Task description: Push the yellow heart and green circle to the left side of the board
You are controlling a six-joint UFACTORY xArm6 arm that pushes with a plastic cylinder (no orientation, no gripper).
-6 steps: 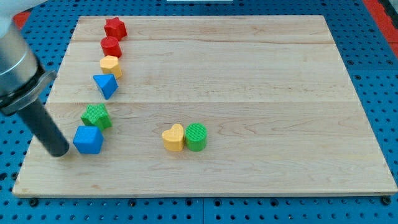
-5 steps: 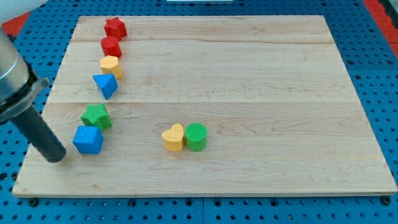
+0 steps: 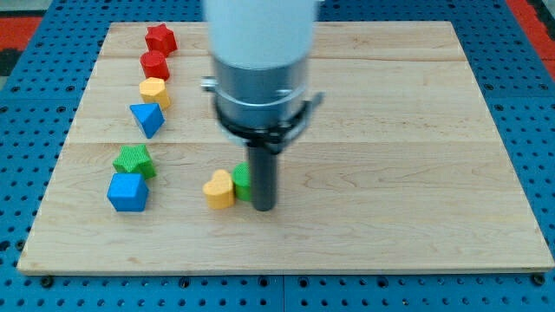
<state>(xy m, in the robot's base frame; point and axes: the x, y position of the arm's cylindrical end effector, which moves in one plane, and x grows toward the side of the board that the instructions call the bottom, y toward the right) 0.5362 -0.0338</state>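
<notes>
The yellow heart [image 3: 218, 189] lies on the wooden board [image 3: 390, 130], left of centre near the view's bottom. The green circle [image 3: 242, 180] sits against the heart's right side and is partly hidden behind my rod. My tip [image 3: 263, 207] stands on the board just right of the green circle, touching or nearly touching it. The arm's wide grey body hangs above it and hides the middle of the board.
Down the board's left side run a red star [image 3: 160, 38], a red block [image 3: 155, 64], a yellow block [image 3: 154, 90], a blue triangle [image 3: 147, 118], a green star [image 3: 133, 161] and a blue cube [image 3: 127, 191]. Blue pegboard surrounds the board.
My rod has jumped from beside the blue cube at the left to the right of the green circle. The yellow heart and green circle have slid a little to the left.
</notes>
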